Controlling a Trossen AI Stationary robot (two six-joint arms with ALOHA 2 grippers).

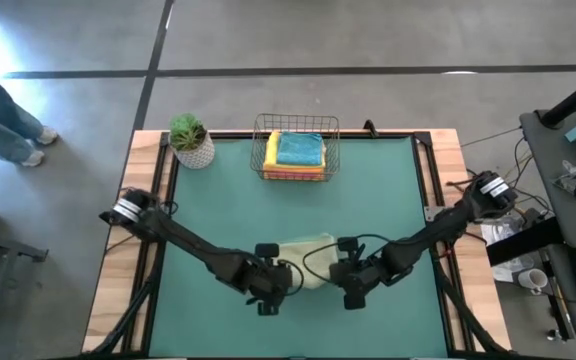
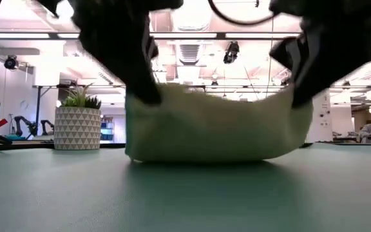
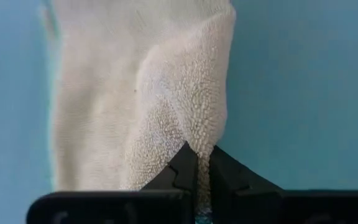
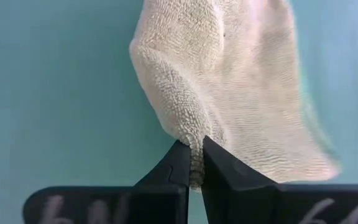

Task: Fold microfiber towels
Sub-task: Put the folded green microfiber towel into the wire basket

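The pale sage green towel (image 1: 311, 262) lies on the green mat near the table's front edge, between my two grippers; it also shows in the low view (image 2: 218, 132). My left gripper (image 1: 271, 285) is shut on its left near corner and my right gripper (image 1: 353, 285) is shut on its right near corner. A wire basket (image 1: 297, 150) at the far middle holds folded towels: a teal one (image 1: 300, 148) on top, yellow (image 1: 271, 150) and orange (image 1: 293, 175) beneath. The pink towel is out of view. My left gripper pinches the towel's corner (image 3: 202, 144) between its two fingers, coming from above. The corner is raised and the cloth slopes down from it to the mat. My right gripper pinches the towel's other near corner (image 4: 194, 142) between its two fingers, coming from above. The corner is raised; the towel's lower part (image 2: 205, 154) rests on the mat.
A potted plant (image 1: 190, 140) stands at the far left corner of the mat. The basket stands at the far middle. A person's legs (image 1: 3, 120) show on the floor beyond the table's left. Open mat (image 1: 368, 210) lies between the towel and the basket.
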